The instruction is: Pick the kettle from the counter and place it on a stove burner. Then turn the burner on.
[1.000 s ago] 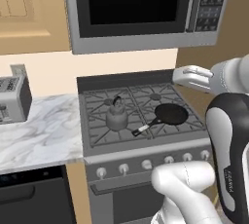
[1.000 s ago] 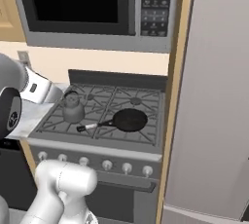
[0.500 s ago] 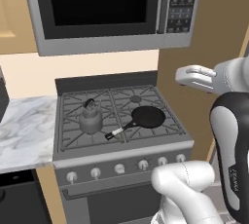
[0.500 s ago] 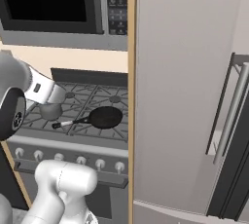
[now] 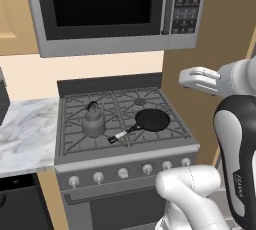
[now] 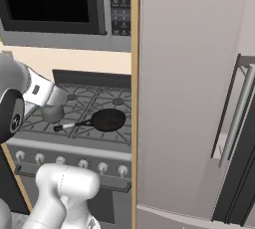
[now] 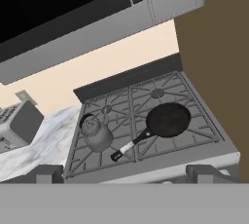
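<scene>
While the gripper (image 7: 124,173) hangs wide open and empty high over the stove's (image 5: 150,155) front edge, the kettle (image 7: 97,134) sits on the left grate, well below the fingers (image 7: 48,173), pan (image 7: 168,120) beside it.

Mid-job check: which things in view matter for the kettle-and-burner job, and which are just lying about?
For the job:
- kettle, standing on the stove's left grate
- stove burner
- hand, open, holding nothing

Lying about:
- black frying pan, on the right grate
- microwave
- toaster
- fridge
- counter
</scene>
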